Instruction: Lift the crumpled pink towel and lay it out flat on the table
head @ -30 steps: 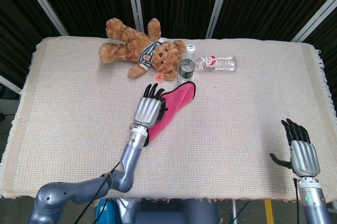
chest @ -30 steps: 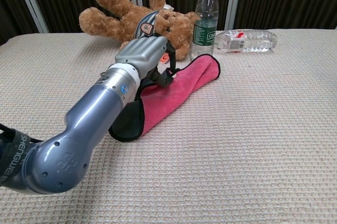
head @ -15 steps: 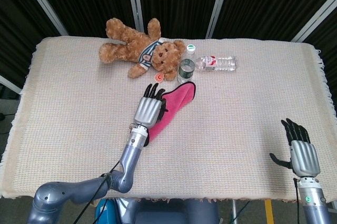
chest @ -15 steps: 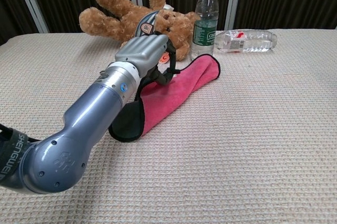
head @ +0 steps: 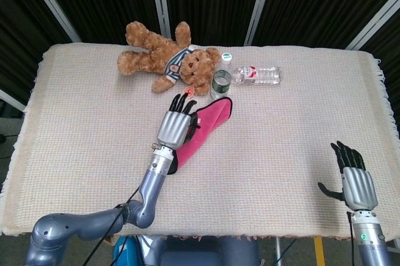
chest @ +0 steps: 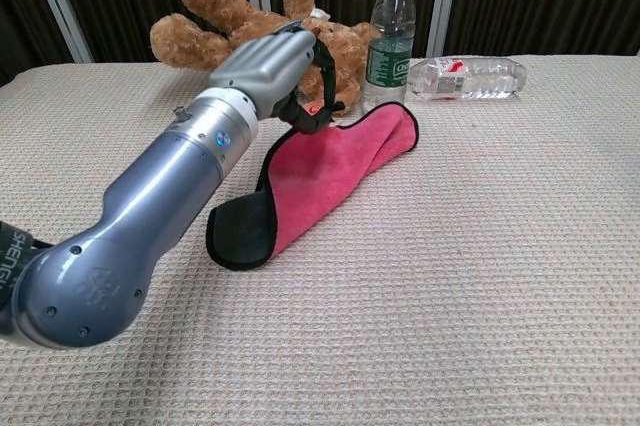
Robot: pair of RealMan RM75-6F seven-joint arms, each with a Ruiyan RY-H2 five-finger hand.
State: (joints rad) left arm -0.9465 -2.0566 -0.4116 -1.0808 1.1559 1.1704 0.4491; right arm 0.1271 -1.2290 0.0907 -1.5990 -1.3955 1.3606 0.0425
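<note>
The pink towel [head: 211, 120] with a black hem lies folded in a long strip at the middle of the table, in front of the teddy bear. In the chest view the towel [chest: 335, 161] has its left edge raised off the cloth. My left hand [chest: 268, 64] pinches that black edge with curled fingers, a little above the table. From above, the left hand [head: 175, 125] covers the towel's left side. My right hand [head: 357, 180] hovers open with fingers spread at the table's near right edge, far from the towel.
A brown teddy bear [head: 164, 57] lies at the back. An upright water bottle [chest: 390, 41] stands just behind the towel's far end. A clear bottle [head: 259, 75] lies on its side to the right. The woven table cover [head: 81, 128] spans the table.
My left hand has risen and shifted slightly back and left, drawing the towel's black edge up with it. The right hand has barely moved.
</note>
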